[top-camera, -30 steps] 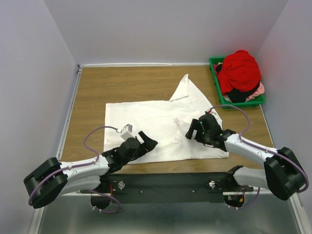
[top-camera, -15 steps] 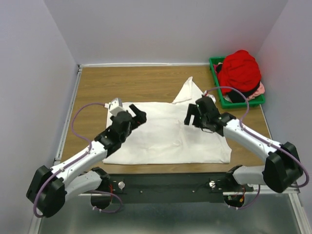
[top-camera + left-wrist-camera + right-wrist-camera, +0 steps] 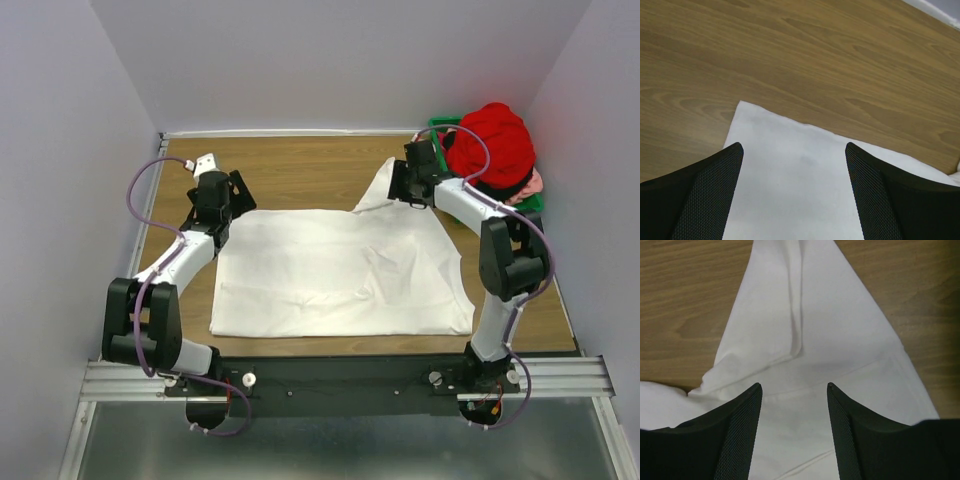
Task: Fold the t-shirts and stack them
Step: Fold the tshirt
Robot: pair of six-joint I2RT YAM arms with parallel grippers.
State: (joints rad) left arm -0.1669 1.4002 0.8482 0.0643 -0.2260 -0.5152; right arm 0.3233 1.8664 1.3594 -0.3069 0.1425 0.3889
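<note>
Centrally, a white t-shirt (image 3: 340,280) lies flat; left gripper (image 3: 795,150) gapes empty over its far left corner, right gripper (image 3: 794,387) likewise over the far sleeve, table (image 3: 300,165) wood beyond.

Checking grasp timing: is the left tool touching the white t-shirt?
No. The left wrist view shows the left tool open over the white t-shirt corner, but its fingertips do not reach the cloth.

We read no text, label, brand or number in any view; the white t-shirt (image 3: 340,275) shows us only plain cloth, top camera and both wrist cameras alike; nothing else is sharp enough to read.
</note>
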